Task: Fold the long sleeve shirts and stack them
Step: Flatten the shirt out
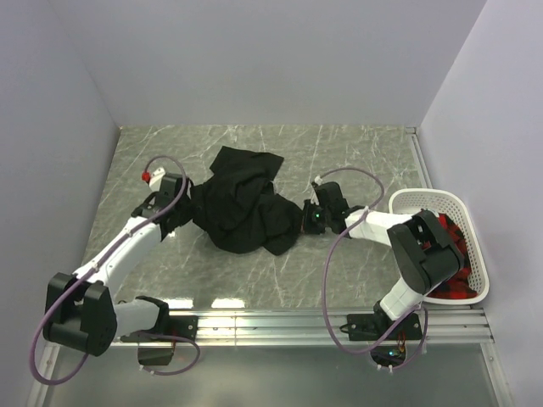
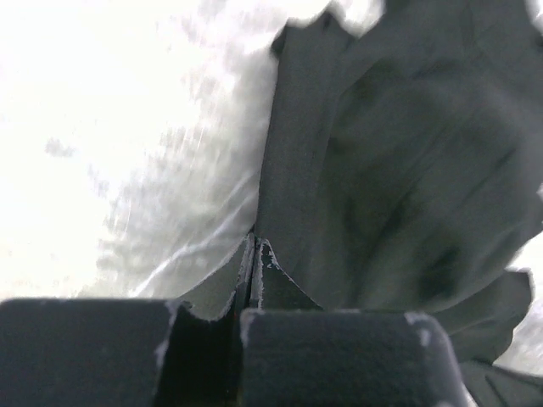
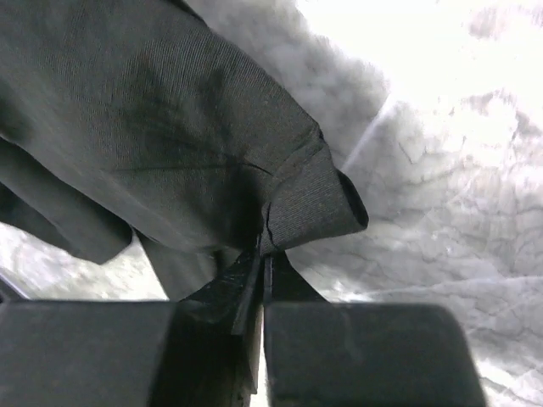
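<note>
**Item:** black long sleeve shirt [image 1: 242, 208]. It lies crumpled in one heap at the middle of the grey marbled table [image 1: 356, 161], with a lobe of cloth reaching toward 12 o'clock. It is neither spread nor folded.

**Left gripper** [image 1: 188, 203]: at the heap's 9 o'clock edge. Its jaws are closed, and the left wrist view shows a thin fold of black cloth pinched between them.

**Right gripper** [image 1: 307, 216]: at the heap's 3 o'clock edge. Its jaws are closed on cloth just below a banded, rolled end [image 3: 318, 203] — probably a cuff, though that cannot be confirmed.

**Step in hand:** judged to be opening the garment out, with both arms holding opposite sides. No fold appears to be made yet, and no stack shows on the table.

**Next move calls for:** drawing the two holds apart, toward 9 and 3 o'clock, perhaps with some lift, so the bunched middle can flatten. Whether these are matching points on the shirt cannot be told.

**Edges and room:**
- Bare table lies open toward 12 o'clock and, nearer the arms, toward 6 o'clock.
- At 9 o'clock the side wall [image 1: 59, 127] is near the left arm — limited travel there.
- At 3 to 4 o'clock a white laundry basket [image 1: 424, 197] holding red cloth [image 1: 454, 284] stands close beside the right arm and could catch a sleeve or an elbow.
</note>
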Robot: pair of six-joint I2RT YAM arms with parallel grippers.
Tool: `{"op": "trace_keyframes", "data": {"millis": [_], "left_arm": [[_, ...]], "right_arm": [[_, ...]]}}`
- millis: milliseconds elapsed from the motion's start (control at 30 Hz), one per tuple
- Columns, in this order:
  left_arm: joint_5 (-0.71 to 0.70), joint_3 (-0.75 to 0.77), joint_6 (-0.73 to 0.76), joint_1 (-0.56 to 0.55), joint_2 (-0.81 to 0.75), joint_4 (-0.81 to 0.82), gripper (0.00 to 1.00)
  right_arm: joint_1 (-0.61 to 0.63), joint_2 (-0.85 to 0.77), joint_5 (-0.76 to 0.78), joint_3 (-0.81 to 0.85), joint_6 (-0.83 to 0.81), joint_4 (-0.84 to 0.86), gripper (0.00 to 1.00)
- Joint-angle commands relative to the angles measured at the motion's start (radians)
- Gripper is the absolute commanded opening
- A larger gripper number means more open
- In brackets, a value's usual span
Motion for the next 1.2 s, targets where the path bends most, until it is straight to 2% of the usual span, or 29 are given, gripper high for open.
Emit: {"op": "trace_keyframes", "data": {"millis": [0,133,267,300,333,367,433,467,533,600,633,700,767,833,867,1033,1067,1133,1167], "left_arm": [[-0.047,0.118,0.054,0.037,0.028,0.018,0.0],[-0.029,0.296,0.106,0.106,0.148,0.049,0.0],[0.02,0.604,0.172,0.141,0.324,0.049,0.0],[0.054,0.764,0.181,0.144,0.365,0.041,0.01],[0.07,0.859,0.191,0.149,0.452,0.026,0.0],[0.08,1.058,0.209,0.151,0.496,-0.02,0.0],[0.105,1.254,0.23,0.151,0.6,-0.06,0.0],[0.113,1.409,0.24,0.152,0.622,-0.074,0.01],[0.154,1.49,0.247,0.158,0.63,-0.042,0.0],[0.188,1.453,0.253,0.163,0.586,0.075,0.0],[0.215,1.409,0.258,0.163,0.512,0.12,0.0],[0.228,1.242,0.278,0.163,0.423,0.25,0.0],[0.225,1.101,0.296,0.164,0.303,0.289,0.0],[0.2,1.035,0.306,0.167,0.204,0.265,0.0],[0.147,0.965,0.304,0.169,0.171,0.247,0.0],[-0.053,0.681,0.283,0.175,-0.083,0.133,0.0],[-0.085,0.566,0.251,0.175,-0.122,0.089,0.01],[-0.162,0.449,0.208,0.175,-0.241,0.034,0.0],[-0.177,0.322,0.15,0.175,-0.283,-0.008,0.0]], "right_arm": [[-0.02,-0.043,0.057,0.119,-0.056,-0.018,0.0],[-0.058,-0.089,0.189,0.295,-0.159,-0.188,0.0],[-0.092,-0.099,0.336,0.55,-0.275,-0.303,0.0],[-0.098,-0.089,0.389,0.664,-0.313,-0.323,0.0],[-0.109,-0.086,0.411,0.721,-0.331,-0.357,0.0],[-0.11,-0.083,0.434,0.834,-0.36,-0.369,0.0],[-0.115,-0.086,0.512,0.93,-0.395,-0.383,0.0],[-0.112,-0.098,0.528,1.0,-0.433,-0.383,0.0],[-0.112,-0.117,0.565,1.053,-0.462,-0.376,0.0],[-0.113,-0.175,0.583,1.061,-0.499,-0.35,0.0],[-0.113,-0.206,0.58,1.04,-0.509,-0.295,0.0],[-0.112,-0.314,0.55,0.922,-0.526,-0.224,0.0],[-0.113,-0.411,0.467,0.813,-0.515,-0.163,0.0],[-0.104,-0.459,0.404,0.765,-0.497,-0.188,0.0],[-0.098,-0.496,0.341,0.722,-0.472,-0.204,0.0],[0.001,-0.629,0.214,0.5,-0.378,-0.277,0.0],[0.021,-0.663,0.191,0.422,-0.348,-0.294,0.0],[0.075,-0.688,0.12,0.345,-0.322,-0.355,0.0],[0.147,-0.7,0.108,0.275,-0.3,-0.382,0.0]]}}
